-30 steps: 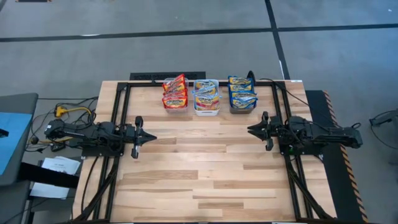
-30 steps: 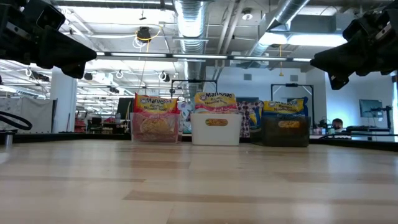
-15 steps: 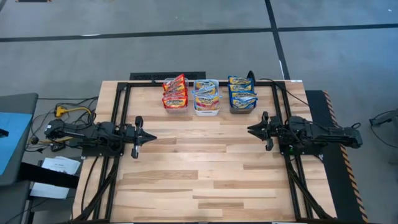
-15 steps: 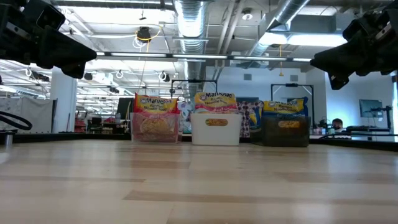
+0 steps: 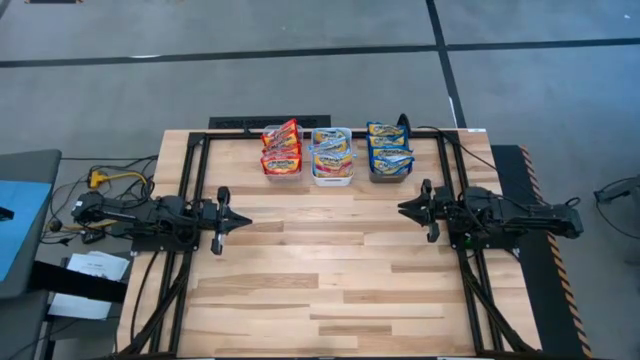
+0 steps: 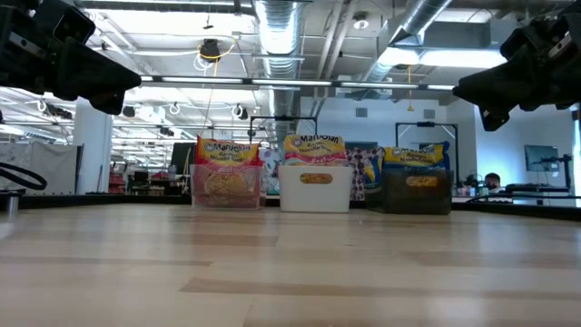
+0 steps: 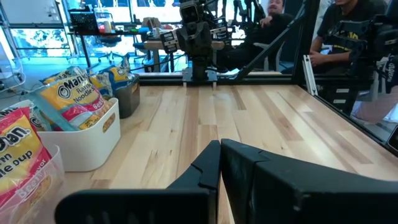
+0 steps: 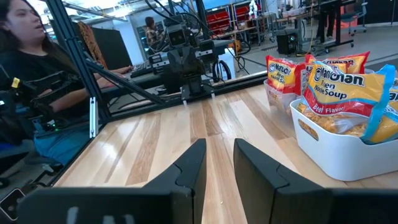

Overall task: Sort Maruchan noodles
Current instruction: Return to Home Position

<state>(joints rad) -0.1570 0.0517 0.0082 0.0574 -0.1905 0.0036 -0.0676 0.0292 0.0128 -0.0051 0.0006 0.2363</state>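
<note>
A smooth grey floor (image 5: pixel 300 85), crossed by dark lines (image 5: pixel 200 56), surrounds the pale butcher-block table (image 5: pixel 330 270), which sits in a black metal frame (image 5: pixel 250 122). Overhead run bare silver air ducts (image 6: pixel 281 27) and pipes, with white strip lights (image 6: pixel 431 58) among them. Beyond the table's far edge are workstations, a lit monitor (image 6: pixel 543 157) and red shelving (image 8: pixel 219 14). A seated person (image 8: pixel 28 74) is at one side, and brightness comes through tall windows (image 7: pixel 37 28).

My table (image 5: pixel 330 260) is pale wood planks — along its far edge stand a clear bin (image 6: pixel 225 189), a white bin (image 6: pixel 315 189) and a dark bin (image 6: pixel 417 193), side by side.
</note>
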